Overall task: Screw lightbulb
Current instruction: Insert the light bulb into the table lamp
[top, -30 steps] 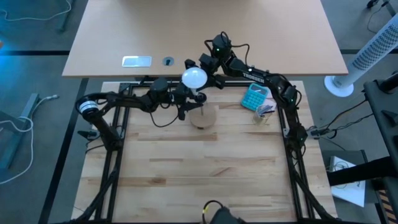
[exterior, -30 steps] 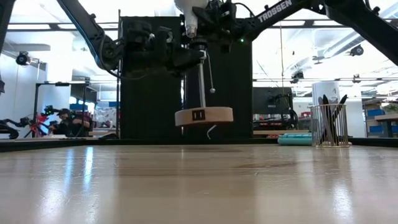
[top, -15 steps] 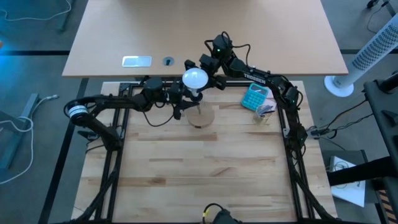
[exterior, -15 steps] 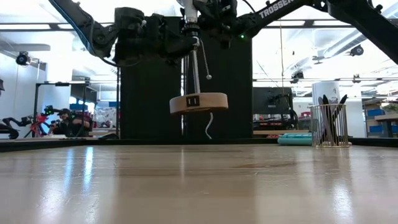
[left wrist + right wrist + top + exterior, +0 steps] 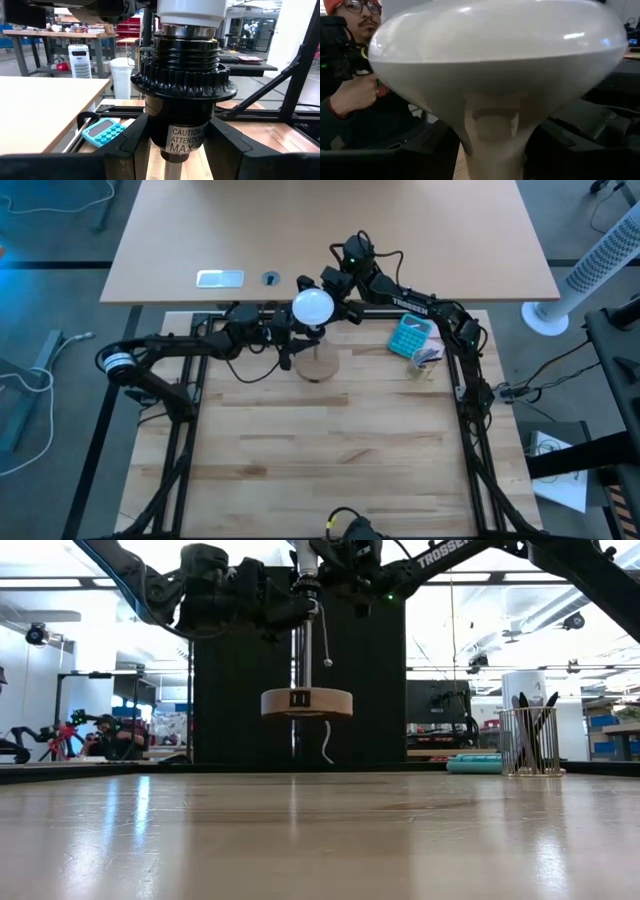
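Note:
A white round-globe lightbulb [image 5: 312, 307] stands globe up with its metal base [image 5: 187, 31] in the black socket [image 5: 182, 85] of a small lamp. The lamp has a thin pole [image 5: 302, 660] and a round wooden disc base [image 5: 306, 702], which hangs clear of the table. My left gripper [image 5: 182, 150] is shut on the socket and reaches in from the table's left. My right gripper [image 5: 495, 150] is part open around the bulb and reaches in from the far right [image 5: 335, 308]. My left gripper pinches the socket's narrow lower part [image 5: 182, 140] between its two fingers, below the ribbed collar. The fingers come level from the table's left. The lamp hangs upright below the hold, its disc level and clear of the table. My right gripper has the bulb's tapering neck [image 5: 495, 135] between its two fingers, just under the globe. The fingers come about level from the table's far right. The bulb stands upright, globe up, its base in the socket.
A teal calculator [image 5: 408, 335] and a mesh pen cup [image 5: 530, 740] stand at the table's far right. A pull chain [image 5: 326, 640] hangs beside the pole. A second tabletop [image 5: 330, 240] lies beyond the far edge. A person [image 5: 350, 75] shows behind the bulb.
My left gripper has gone up and a little toward the table's left with the socket. The lamp has risen; its wooden disc, tilted before, now hangs level and higher above the table. The bulb and my right gripper have stayed about where they were.

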